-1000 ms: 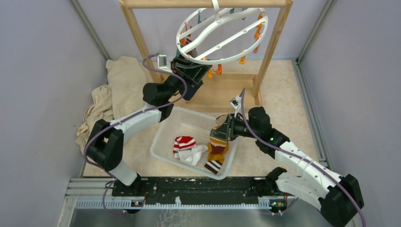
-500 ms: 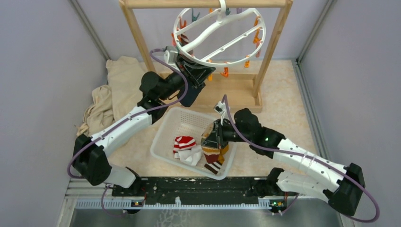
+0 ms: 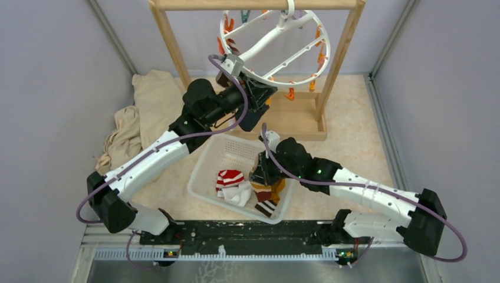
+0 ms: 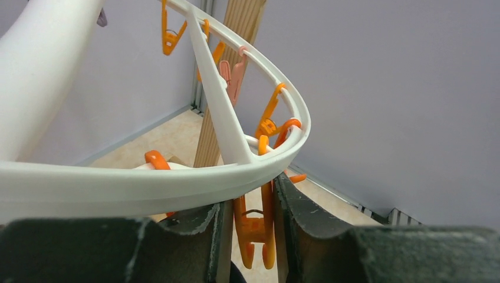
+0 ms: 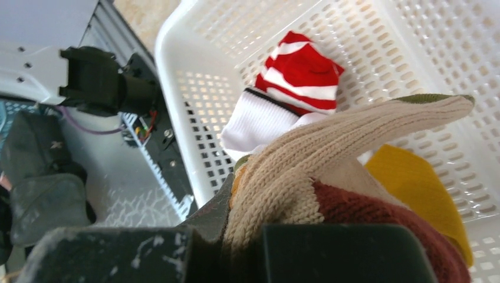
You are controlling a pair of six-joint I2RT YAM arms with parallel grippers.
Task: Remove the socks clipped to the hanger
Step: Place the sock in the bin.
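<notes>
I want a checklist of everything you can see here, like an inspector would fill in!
Surface: beige table, walled in grey.
Job's things: white ring hanger tilted on the wooden frame; orange clips; a striped sock still clipped at its far left. Red-white sock, white and mustard socks in the basket.
Clutter: cream cloth at left.
Grippers: left gripper straddles an orange clip under the ring; right gripper shut on the brown knit sock over the basket.
Cables: purple leads along both arms.
Surroundings: metal rail at near edge.

A white perforated basket (image 3: 207, 171) sits before a wooden frame (image 3: 168, 35), with beige cloth (image 3: 144, 109) heaped left.
</notes>
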